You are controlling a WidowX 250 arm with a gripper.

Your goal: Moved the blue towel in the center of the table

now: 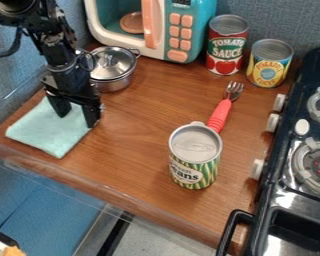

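You're pointing gripper (76,116) down at blue towel (48,129), fingers standing wide apart. Towel lying at left corner of table (132,130), near front edge; lidded pot (113,70) sitting farther back, beside toy microwave (179,55).

On the bench (136,130), the towel (49,131) is lying at left, with a lidded pot (112,72) standing behind it. A toy microwave (112,39) is standing at the back; two cans (227,45) are standing to its right. A fork (219,115) is lying behind a nearer can (195,156). A toy stove (289,202) is occupying the right.
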